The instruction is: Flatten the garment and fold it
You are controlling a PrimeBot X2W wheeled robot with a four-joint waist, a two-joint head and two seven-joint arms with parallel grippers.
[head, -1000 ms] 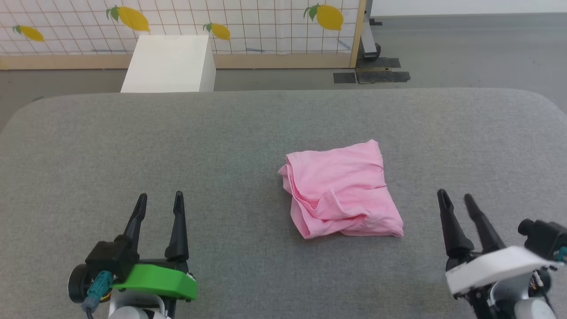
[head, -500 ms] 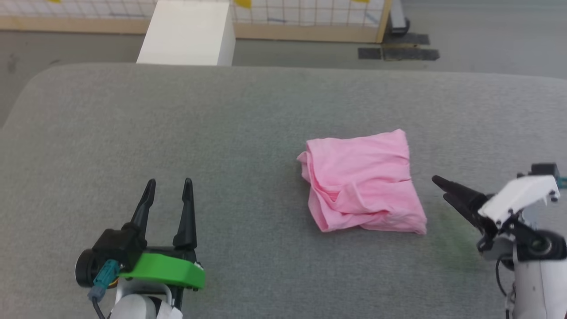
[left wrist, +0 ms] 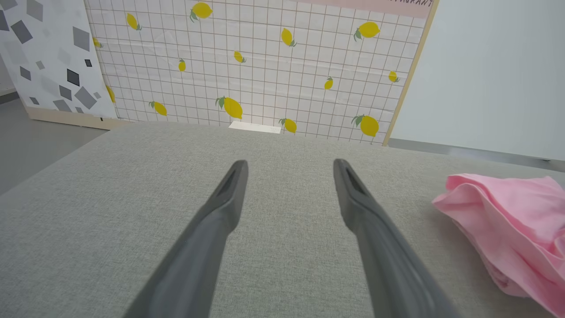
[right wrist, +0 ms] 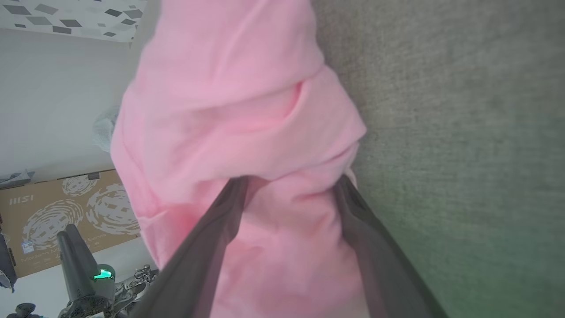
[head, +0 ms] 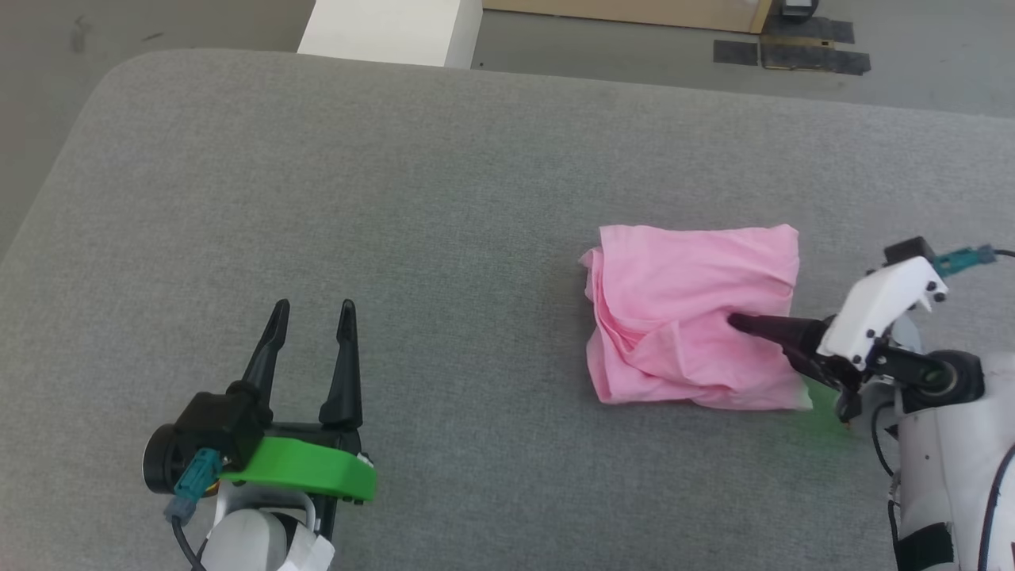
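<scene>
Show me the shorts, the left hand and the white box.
shorts (head: pixel 682 285), head view, flat upper middle of the fabric.
left hand (head: pixel 315 308), head view, midway between its fingertips.
box (head: pixel 388 28), head view, middle of its broad white face.

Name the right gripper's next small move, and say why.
Probably close the right gripper: its open jaws straddle a raised fold of the folded garment lying on the grey surface, so pinching that layer looks like the way to shift it aside.
</scene>
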